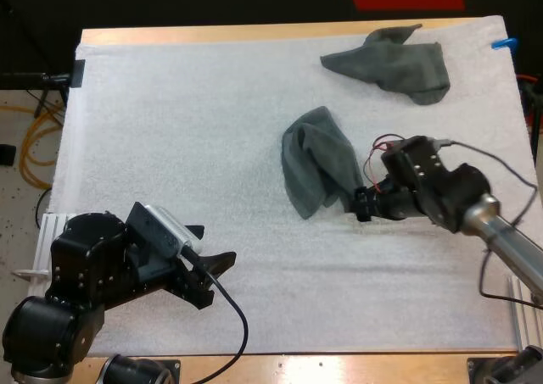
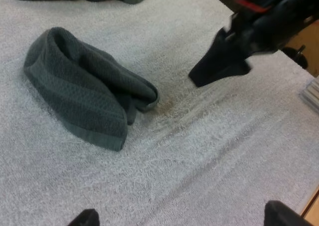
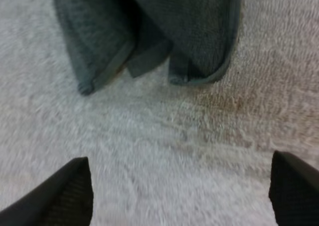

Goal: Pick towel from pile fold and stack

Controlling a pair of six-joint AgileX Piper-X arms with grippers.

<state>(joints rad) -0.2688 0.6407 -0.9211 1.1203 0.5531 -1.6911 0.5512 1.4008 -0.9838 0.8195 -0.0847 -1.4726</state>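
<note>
The work appeared to stand at the folding step. One dark grey-green towel, the middle towel (image 1: 316, 168), lay by itself near the centre of the white mat (image 1: 170, 130), a little toward the right edge of the surface (image 1: 254, 35). The far towel (image 1: 390, 62) sat crumpled by the far right corner, well apart from it, and looked like what remained of the pile. The middle towel was loosely doubled over rather than squared. In the left wrist view it showed a rounded, puffed fold at one end and a flat hemmed edge at the other, with a ribbed, waffle-like weave and a stitched border. The right tool (image 1: 360, 206) was low over the mat at the middle towel's near right side. In the right wrist view its fingers (image 3: 65, 193) stood wide apart and clear of the cloth, and several loose hems and corners hung just ahead of them. The left tool (image 1: 219, 242) was toward the near left corner, well away from both towels, with its fingers also spread and nothing between them. The next move probably called for the right tool to advance to those hems and close on a single corner or layer. The overlapping edges would make it easy to catch two layers at once. The cloth looked soft and limp, likely to sag and drag on the nubbly, grippy mat, so the left tool would probably have to come in and hold the opposite edge to get a clean, flat fold.
</note>
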